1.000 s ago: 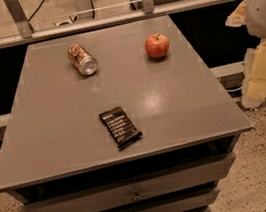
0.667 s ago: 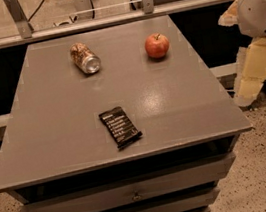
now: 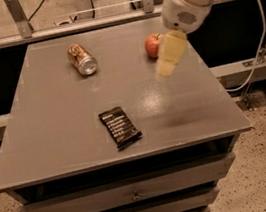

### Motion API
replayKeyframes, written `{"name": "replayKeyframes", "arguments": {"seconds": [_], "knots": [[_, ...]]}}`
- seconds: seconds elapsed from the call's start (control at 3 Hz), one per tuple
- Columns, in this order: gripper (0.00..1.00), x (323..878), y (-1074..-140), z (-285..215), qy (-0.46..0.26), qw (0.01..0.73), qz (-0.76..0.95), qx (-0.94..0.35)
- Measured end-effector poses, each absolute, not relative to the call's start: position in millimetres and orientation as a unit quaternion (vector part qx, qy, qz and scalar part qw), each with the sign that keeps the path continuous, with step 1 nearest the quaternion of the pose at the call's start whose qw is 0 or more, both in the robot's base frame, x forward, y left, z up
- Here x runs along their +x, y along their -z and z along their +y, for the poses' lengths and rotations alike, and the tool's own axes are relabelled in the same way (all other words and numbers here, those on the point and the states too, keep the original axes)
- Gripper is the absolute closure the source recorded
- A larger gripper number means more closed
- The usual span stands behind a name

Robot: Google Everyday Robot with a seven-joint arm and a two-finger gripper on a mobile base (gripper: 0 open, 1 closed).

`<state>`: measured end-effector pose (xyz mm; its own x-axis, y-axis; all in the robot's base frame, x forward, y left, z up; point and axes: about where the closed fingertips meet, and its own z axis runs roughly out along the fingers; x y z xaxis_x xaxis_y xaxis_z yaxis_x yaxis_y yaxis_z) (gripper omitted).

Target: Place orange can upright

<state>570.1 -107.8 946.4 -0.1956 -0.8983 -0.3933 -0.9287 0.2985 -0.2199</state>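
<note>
The orange can (image 3: 81, 59) lies on its side at the back left of the grey table (image 3: 61, 130), its silver end facing the front. My gripper (image 3: 166, 67) hangs above the table's right half, just in front of and right of a red apple (image 3: 153, 45), well to the right of the can. The white arm comes down from the upper right and covers part of the apple's right side.
A black snack packet (image 3: 120, 126) lies flat near the table's front middle. The table has drawers under it. A railing and glass run behind the table. A white cable (image 3: 260, 51) hangs at the right, above speckled floor.
The arm has swung left from beyond the table's right edge to over the table beside the apple. The can, apple and packet lie as before.
</note>
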Motion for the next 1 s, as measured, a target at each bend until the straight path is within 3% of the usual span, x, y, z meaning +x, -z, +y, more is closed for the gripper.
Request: {"name": "replayKeyframes", "arguments": {"seconds": [0.33, 0.67, 1.0], "knots": [[0.00, 611, -947, -73, -0.052, 0.269, 0.784, -0.557], [0.00, 611, -947, -73, -0.052, 0.269, 0.784, -0.557], [0.00, 634, -948, -42, -0.072, 0.293, 0.774, -0.557]]}}
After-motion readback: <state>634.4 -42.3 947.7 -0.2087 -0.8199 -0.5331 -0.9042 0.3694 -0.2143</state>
